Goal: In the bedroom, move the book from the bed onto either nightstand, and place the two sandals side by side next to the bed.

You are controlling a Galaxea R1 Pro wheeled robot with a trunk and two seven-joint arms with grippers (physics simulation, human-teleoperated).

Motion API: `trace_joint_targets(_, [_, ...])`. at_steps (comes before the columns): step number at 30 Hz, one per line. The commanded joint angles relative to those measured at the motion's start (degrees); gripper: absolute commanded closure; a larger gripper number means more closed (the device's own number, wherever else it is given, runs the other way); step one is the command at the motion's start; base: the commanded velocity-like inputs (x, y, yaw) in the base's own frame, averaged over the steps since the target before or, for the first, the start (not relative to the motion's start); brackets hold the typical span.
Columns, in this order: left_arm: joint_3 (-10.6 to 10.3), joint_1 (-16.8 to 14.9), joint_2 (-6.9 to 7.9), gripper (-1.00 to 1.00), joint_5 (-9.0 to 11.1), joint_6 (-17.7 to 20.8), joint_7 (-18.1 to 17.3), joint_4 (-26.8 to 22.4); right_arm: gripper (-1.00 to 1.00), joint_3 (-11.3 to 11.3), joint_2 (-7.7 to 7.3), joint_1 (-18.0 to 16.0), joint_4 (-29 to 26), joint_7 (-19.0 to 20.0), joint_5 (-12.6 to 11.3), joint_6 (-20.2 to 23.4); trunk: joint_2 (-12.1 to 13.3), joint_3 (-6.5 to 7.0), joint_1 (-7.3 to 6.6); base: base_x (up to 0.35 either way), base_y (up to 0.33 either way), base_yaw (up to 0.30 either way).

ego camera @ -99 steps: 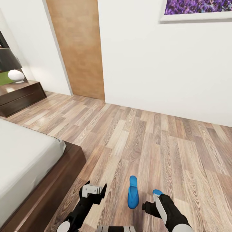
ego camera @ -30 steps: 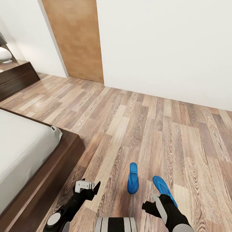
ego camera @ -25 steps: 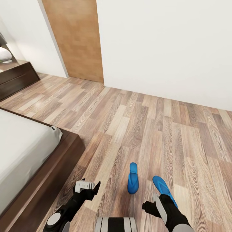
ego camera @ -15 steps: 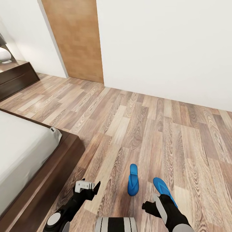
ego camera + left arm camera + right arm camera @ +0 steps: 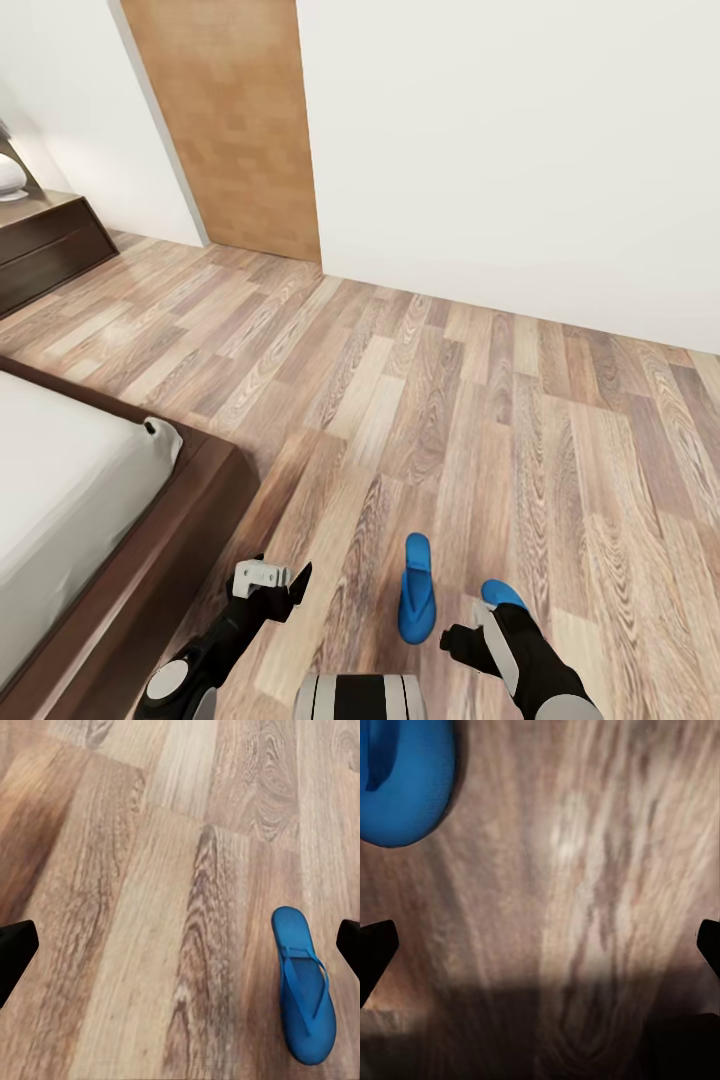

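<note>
The right gripper (image 5: 458, 640), black-fingered on a white and black forearm, hangs low over the floor with its jaws spread wide and nothing between them; its wrist view shows the two finger tips at the far edges with bare plank between. Just beyond it lies one bright blue flat flip-flop (image 5: 496, 594), mostly hidden by the forearm, its rounded end (image 5: 401, 780) showing in the right wrist view. The left gripper (image 5: 275, 583), white-bodied with dark fingers, is likewise spread and empty.

Between the two arms lies the second bright blue flip-flop with a thin thong strap (image 5: 414, 590), flat on the light-brown wood-plank floor (image 5: 480, 420) and seen whole in the left wrist view (image 5: 304, 994). The two sandals lie near each other, splayed at an angle and apart, a little way out from the corner of the large low bed with off-white mattress and dark brown frame (image 5: 190, 480). That part of the task is not yet done. The book is nowhere to be seen here, so that step cannot be judged; the glossy dark brown nightstand (image 5: 45, 250) stands far off at the wall.

The floor ahead is open as far as the white wall and tan wooden door (image 5: 235, 130); the bed frame's corner is the one hard edge near the left arm
</note>
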Motion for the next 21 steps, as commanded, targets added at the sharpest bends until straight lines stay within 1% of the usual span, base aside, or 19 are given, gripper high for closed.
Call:
trace_joint_targets(1, [0.1,0.0,-0.01,-1.00,0.6,0.4,-0.2,-0.1,-1.00,-0.3,0.07,0.0,-0.1,-0.2,-0.2,0.2,0.0,-0.04,0.02,0.289,0.000,0.000])
trace_joint_targets(6, [0.1,0.0,-0.05,-1.00,0.6,0.4,-0.2,-0.1,-1.00,-0.2,0.07,0.0,-0.1,-0.2,-0.2,0.2,0.0,-0.04,0.02,0.122,0.000,0.000])
trace_joint_targets(21, [0.0,0.0,-0.06,-1.00,0.6,0.4,-0.2,-0.1,-1.00,-0.2,0.07,0.0,-0.1,-0.2,-0.2,0.2,0.0,-0.04,0.02,0.005,0.000,0.000])
